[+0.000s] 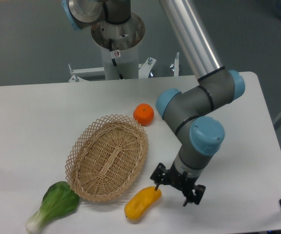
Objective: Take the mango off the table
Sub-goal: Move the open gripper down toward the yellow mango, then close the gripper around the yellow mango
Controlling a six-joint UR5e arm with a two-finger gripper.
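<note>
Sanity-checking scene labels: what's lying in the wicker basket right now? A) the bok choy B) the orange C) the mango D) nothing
D. The wicker basket shows only bare weave inside; the mango lies on the table just off its lower right rim, the orange beyond its upper right rim, and the bok choy at its lower left.

Single arm (199, 105) reaching from rear base, elbow bent, wrist directed downward at front right. Gripper (175, 187) low, tilted, fingers (187, 197) spread apart, nothing between them. Left fingertip close to surface; contact not determinable.
</note>
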